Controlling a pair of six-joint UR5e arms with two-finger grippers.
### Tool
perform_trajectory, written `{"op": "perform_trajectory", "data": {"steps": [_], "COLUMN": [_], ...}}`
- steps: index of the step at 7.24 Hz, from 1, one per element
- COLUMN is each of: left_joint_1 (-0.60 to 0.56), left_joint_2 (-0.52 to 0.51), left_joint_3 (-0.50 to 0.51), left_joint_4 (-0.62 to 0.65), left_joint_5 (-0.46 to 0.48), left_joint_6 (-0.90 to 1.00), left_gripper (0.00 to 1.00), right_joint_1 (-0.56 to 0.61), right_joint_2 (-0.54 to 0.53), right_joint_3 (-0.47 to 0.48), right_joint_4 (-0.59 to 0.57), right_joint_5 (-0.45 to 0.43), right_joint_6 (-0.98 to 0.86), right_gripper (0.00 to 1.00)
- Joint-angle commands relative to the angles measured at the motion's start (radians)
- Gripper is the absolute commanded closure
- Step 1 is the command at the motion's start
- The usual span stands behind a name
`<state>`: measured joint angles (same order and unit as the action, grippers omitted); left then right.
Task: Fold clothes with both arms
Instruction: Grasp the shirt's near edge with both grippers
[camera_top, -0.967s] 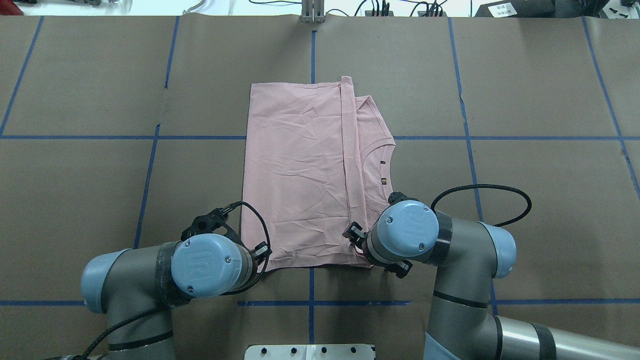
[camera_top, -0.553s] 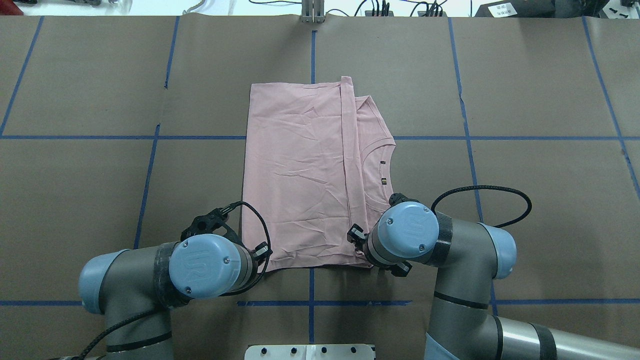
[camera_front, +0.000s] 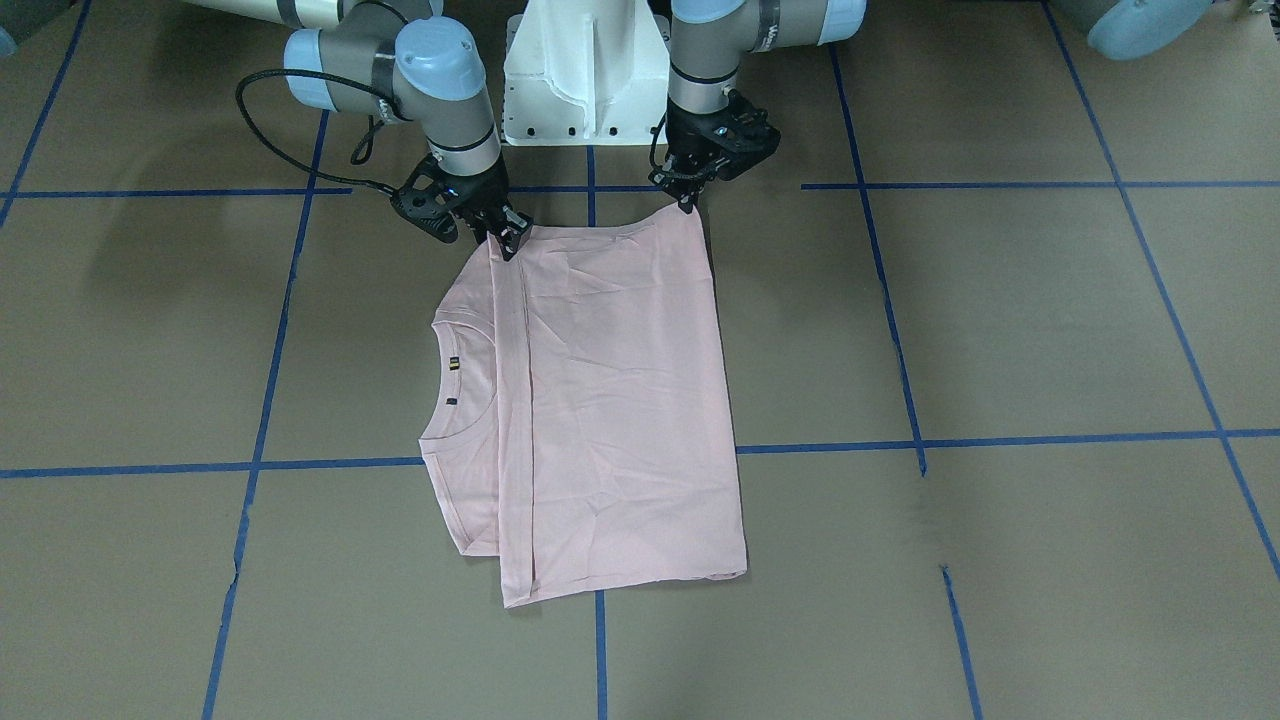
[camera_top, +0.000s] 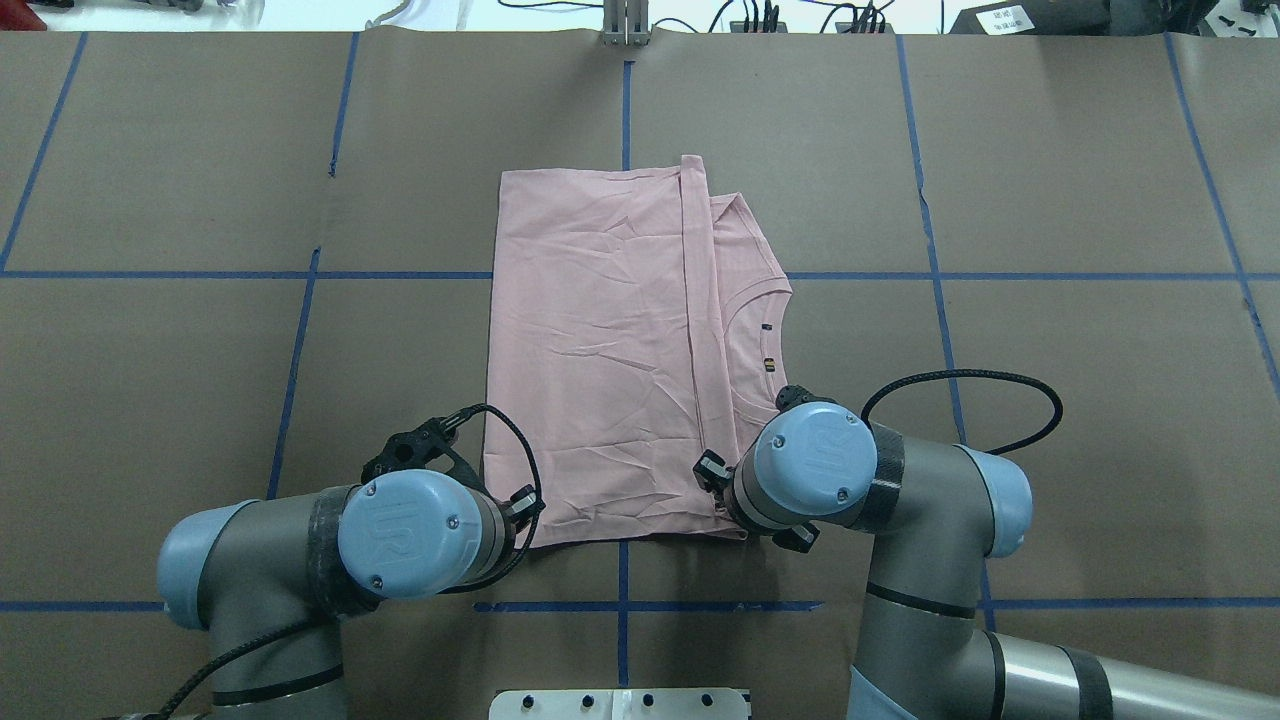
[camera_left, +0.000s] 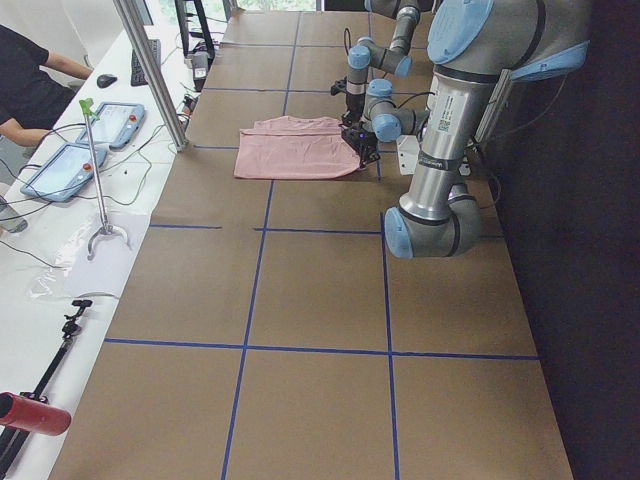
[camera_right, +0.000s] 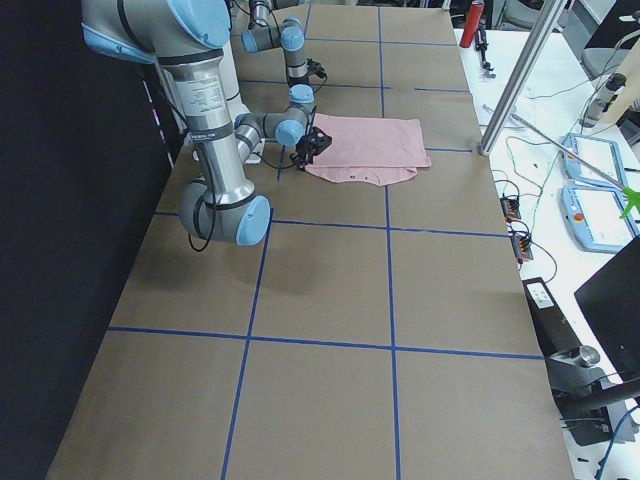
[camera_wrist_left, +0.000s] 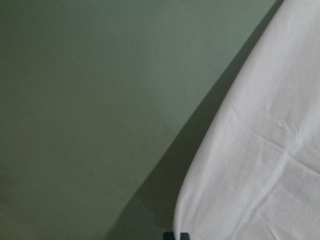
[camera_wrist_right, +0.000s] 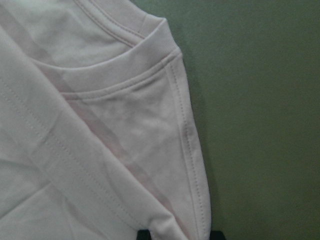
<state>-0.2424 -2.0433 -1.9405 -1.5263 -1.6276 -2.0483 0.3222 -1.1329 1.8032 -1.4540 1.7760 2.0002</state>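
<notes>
The pale pink T-shirt (camera_top: 600, 350) lies folded flat on the brown table, neckline (camera_front: 455, 380) towards my right; the printed side is hidden. My left gripper (camera_front: 689, 205) sits at the shirt's near corner on my left. Its jaws are together on the fabric edge (camera_wrist_left: 260, 165), which is lifted and casts a wide shadow. My right gripper (camera_front: 508, 243) sits at the near corner on my right. In the right wrist view two dark tips stand apart either side of the hemmed corner (camera_wrist_right: 190, 200). In the overhead view both wrists hide the fingertips.
The white pedestal (camera_front: 590, 70) stands just behind both grippers. Blue tape lines (camera_top: 625, 100) grid the brown table. A metal post (camera_left: 150, 70) and operator tablets (camera_left: 60, 170) stand off the table's far edge, beyond the shirt.
My right gripper has partly closed at the shirt's corner. The left arm has stayed in place. The shirt lies as before.
</notes>
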Motion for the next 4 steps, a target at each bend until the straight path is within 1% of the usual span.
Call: {"op": "perform_trajectory", "data": {"steps": [1, 4], "left_joint_1": [0.002, 0.003], "left_joint_2": [0.000, -0.002], "left_joint_3": [0.000, 0.000], "left_joint_4": [0.000, 0.000], "left_joint_5": [0.000, 0.000], "left_joint_6": [0.000, -0.001], "left_gripper": [1.00, 1.00], "right_joint_1": [0.009, 0.015], "right_joint_2": [0.002, 0.002], "right_joint_3": [0.007, 0.016], "right_joint_4": [-0.002, -0.002], "right_joint_5": [0.003, 0.002], "right_joint_6": [-0.001, -0.001], "right_gripper": [1.00, 1.00]}}
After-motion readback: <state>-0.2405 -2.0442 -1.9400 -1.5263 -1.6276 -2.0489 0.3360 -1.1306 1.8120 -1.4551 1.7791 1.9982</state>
